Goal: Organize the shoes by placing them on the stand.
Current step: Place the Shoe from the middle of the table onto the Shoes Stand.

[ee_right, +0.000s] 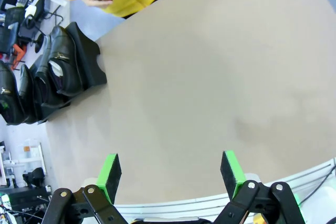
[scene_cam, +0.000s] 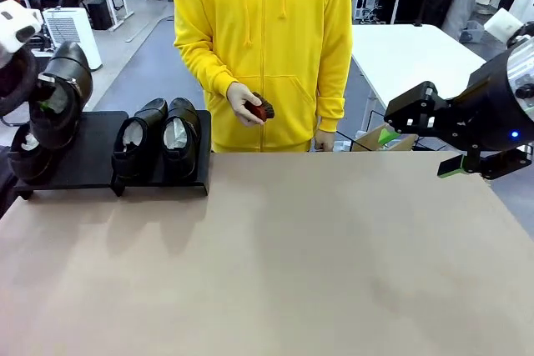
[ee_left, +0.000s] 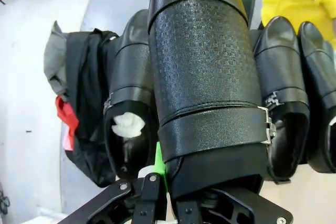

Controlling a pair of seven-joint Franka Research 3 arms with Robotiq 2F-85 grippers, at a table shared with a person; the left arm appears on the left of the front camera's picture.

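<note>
Holding shoe: the left gripper point(ee_left: 173, 192) was clamped on the heel end of one glossy black shoe point(scene_cam: 62, 89), which hung above the left part of the stand point(scene_cam: 100, 143); in the left wrist view its textured upper and side buckle faced the camera
Shoe at left end: a second shoe point(scene_cam: 29, 156) sat on the stand just below the held one, white paper showing in its opening
Pair on stand: two more shoes point(scene_cam: 158, 143) stood side by side on the right half of the stand, touching each other, both stuffed with white paper
Stand: low black platform at the far left corner of the tan table point(scene_cam: 292, 256)
Right gripper: the right gripper point(ee_right: 170, 174) hovered over the table's right side, jaws spread wide, nothing between them
Person: stood at the far edge in a yellow hoodie point(scene_cam: 267, 31); one hand point(scene_cam: 246, 104) held a small dark-red brush point(scene_cam: 263, 109)
</note>
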